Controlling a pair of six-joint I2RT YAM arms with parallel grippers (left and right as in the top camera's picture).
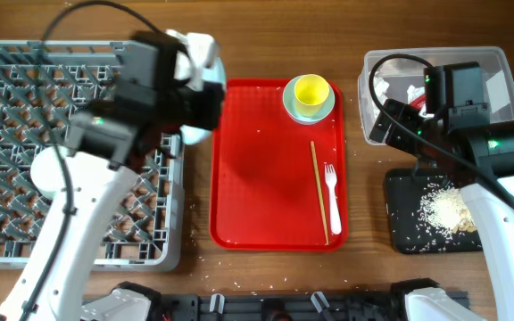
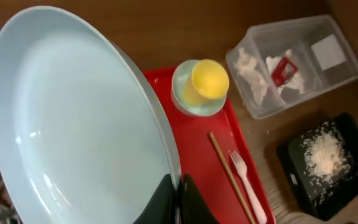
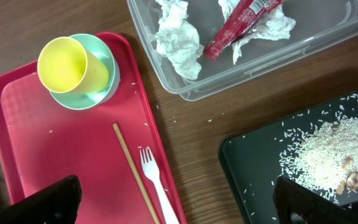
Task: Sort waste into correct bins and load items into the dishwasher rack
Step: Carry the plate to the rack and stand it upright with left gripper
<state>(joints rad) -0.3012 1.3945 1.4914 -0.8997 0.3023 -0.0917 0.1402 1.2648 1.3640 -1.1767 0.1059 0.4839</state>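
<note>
- L pincer (image 2: 176, 198) is clamping narrow on the rim of the plate (image 2: 73, 124), one finger on each side. The plate is standing on edge & filling most of the wrist view.
- Rack (image 1: 7, 134) is lying to the left of the L pincer. In the wrist view, grey bits are peeking out past the plate on the side away from the tray.
- Red tray (image 1: 257, 178) is sitting just beside the L pincer, on the side away from the rack.
- Ahead of the L pincer, past the plate rim, the yellow cup (image 2: 209, 79) is sitting inside a pale bowl (image 2: 185, 102) at the red tray's far corner.
- R pincer (image 3: 176, 186) is hanging above the table w/ fingers spread wide & nothing btwn them.
- Below the R pincer, nearer one finger, the fork (image 3: 156, 183) & chopstick (image 3: 135, 171) are lying side by side on the red tray.
- By the other finger, the black tray (image 3: 253, 162) is holding a heap of rice (image 3: 328, 155). Loose grains are lying scattered over it & on the table nearby.
- Ahead of the R pincer, the clear tub (image 3: 191, 92) is holding crumpled tissue (image 3: 176, 40) & the red sachet (image 3: 241, 22). The sachet is resting on a second wad.
- Cup & bowl are also showing ahead of the R pincer, off toward the finger on the red tray side.
</note>
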